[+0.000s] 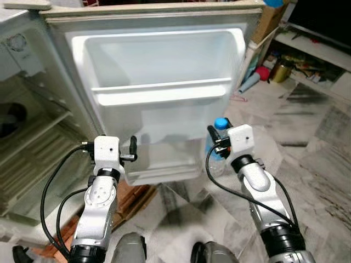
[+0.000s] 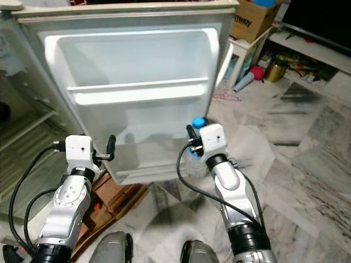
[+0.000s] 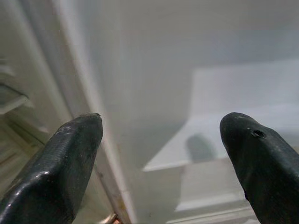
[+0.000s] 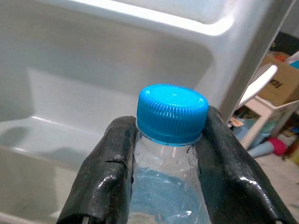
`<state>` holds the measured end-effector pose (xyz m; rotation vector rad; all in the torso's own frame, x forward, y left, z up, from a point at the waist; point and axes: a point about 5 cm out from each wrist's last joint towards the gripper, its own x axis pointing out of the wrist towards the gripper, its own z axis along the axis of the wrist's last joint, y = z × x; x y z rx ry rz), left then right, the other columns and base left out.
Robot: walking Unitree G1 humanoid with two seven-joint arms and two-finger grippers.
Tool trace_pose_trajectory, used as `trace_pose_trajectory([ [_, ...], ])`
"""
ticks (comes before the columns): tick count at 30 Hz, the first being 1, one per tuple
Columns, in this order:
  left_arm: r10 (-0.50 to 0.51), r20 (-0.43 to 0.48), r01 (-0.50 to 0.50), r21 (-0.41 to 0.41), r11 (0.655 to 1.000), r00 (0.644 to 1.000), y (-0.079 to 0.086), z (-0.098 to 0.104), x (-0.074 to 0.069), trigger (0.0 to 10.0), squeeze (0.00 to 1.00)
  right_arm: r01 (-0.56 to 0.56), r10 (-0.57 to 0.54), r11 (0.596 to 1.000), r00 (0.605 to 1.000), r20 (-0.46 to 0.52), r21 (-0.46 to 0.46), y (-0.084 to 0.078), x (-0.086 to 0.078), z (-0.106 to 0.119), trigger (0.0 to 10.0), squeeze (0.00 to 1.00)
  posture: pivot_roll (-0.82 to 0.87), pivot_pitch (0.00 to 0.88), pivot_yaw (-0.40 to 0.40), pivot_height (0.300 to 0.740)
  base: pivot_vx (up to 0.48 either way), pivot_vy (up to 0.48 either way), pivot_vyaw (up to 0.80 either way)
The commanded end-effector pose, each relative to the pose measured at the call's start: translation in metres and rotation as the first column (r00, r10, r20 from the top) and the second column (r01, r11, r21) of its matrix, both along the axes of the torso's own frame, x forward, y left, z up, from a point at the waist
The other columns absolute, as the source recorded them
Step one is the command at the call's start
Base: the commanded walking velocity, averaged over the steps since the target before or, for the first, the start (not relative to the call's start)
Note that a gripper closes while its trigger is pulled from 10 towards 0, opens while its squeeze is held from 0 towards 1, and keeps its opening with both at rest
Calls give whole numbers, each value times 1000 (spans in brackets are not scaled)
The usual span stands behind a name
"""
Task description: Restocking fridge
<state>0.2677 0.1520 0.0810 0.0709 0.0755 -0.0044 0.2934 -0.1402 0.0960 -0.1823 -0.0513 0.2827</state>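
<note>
Marble floor tiles run under us, with our two arms reaching out toward the open fridge door [image 1: 164, 82]. Closest in, our right gripper [image 4: 163, 158] is clamped on the neck of a clear water bottle [image 4: 166, 186] just under its blue cap [image 4: 172, 112], holding it upright beside the door's outer edge. Our left gripper [image 3: 163, 154] hangs spread apart with nothing in it, facing the lower door bin [image 1: 164, 159]. Beyond that sits the upper door shelf [image 1: 162, 90]. Looks like we're mid-carry; next we probably need to swing the bottle inward over the bin's lip and lower it in.
</note>
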Motion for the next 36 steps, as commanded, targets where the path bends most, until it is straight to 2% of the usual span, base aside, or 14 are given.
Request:
trace_pose_trajectory([
  [1, 2, 3, -2, 21, 1000, 1000, 4, 1, 0, 10000, 0, -15, 15, 1000, 999, 37, 4, 6, 2, 6, 10000, 0, 54, 96, -59, 740, 0, 0, 0],
  [17, -29, 19, 28, 17, 999, 999, -2, 2, 1, 10000, 0, -23, 23, 1000, 998, 55, 3, 7, 2, 8, 10000, 0, 52, 99, -58, 740, 0, 0, 0],
  [23, -27, 20, 27, 18, 999, 999, -1, 3, 0, 10000, 0, -32, 31, 999, 998, 53, 10, 8, -1, 8, 10000, 0, 48, 104, -56, 740, 122, 0, 482],
  [28, -14, 10, 14, 25, 1000, 1000, 8, 2, -9, 10000, 0, -13, 12, 1000, 999, 47, 9, 4, -4, 7, 10000, 0, 46, 106, -56, 740, 249, 0, 304],
  [34, 3, -23, -2, 31, 1000, 1000, 19, -2, -32, 10000, 0, 12, -12, 1000, 999, 36, 13, -7, -21, 6, 10000, 0, 46, 116, -56, 740, 252, 0, 0],
  [36, 7, -27, -6, 35, 999, 1000, 21, -3, -35, 10000, 0, 14, -15, 1000, 999, 31, 18, -7, -23, 6, 10000, 0, 47, 117, -55, 740, 249, 0, 0],
])
